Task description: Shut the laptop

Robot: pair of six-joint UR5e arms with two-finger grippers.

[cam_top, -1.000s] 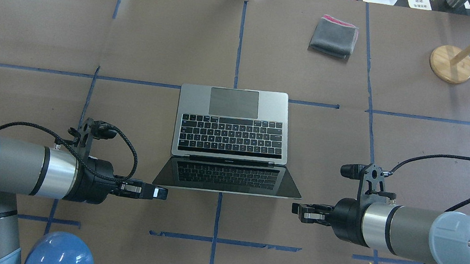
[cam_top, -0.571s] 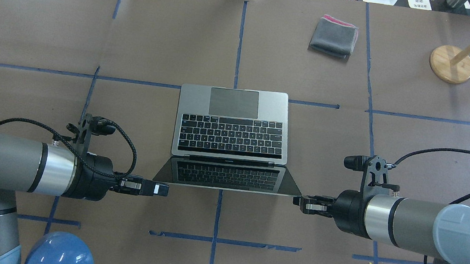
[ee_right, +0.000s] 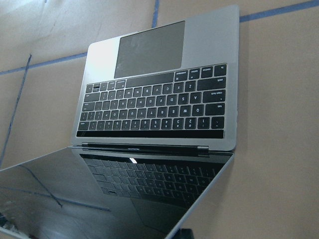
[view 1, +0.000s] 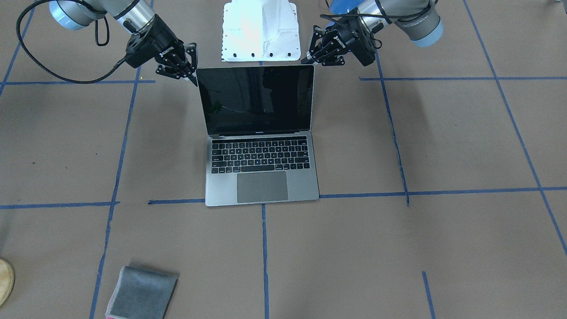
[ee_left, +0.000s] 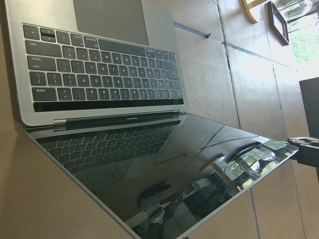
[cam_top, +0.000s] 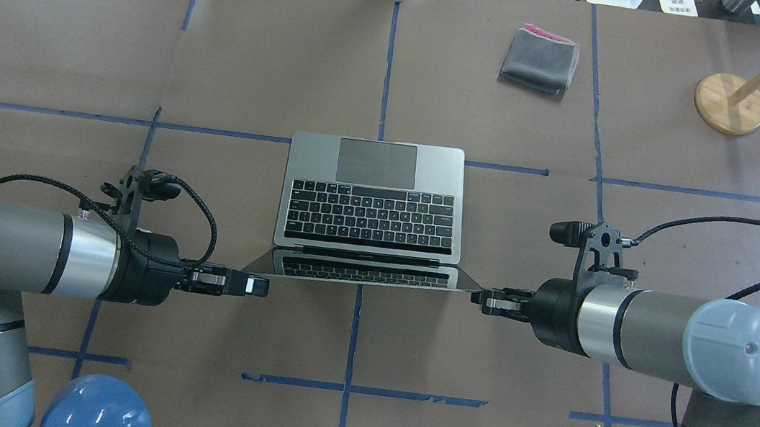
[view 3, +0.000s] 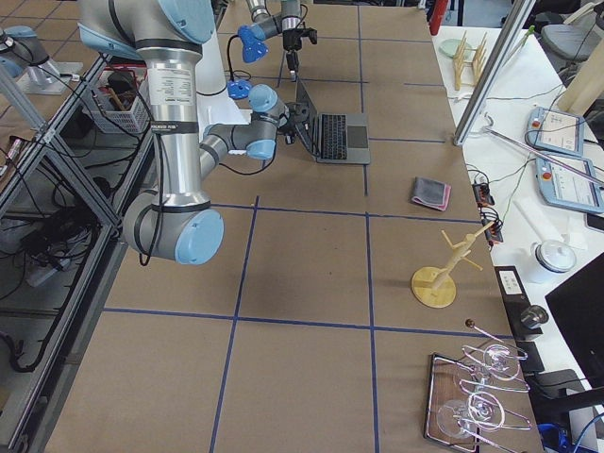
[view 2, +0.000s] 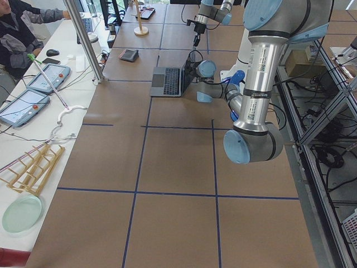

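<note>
The laptop (cam_top: 372,198) is seen open at frame centre. Its screen's top corners are touched by the left gripper (cam_top: 258,286) and right gripper (cam_top: 487,301), both pinched together.

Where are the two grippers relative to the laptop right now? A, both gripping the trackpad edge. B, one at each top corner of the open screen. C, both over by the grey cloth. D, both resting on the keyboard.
B: the left gripper and right gripper flank the upper corners of the laptop screen, which stands open.
</note>
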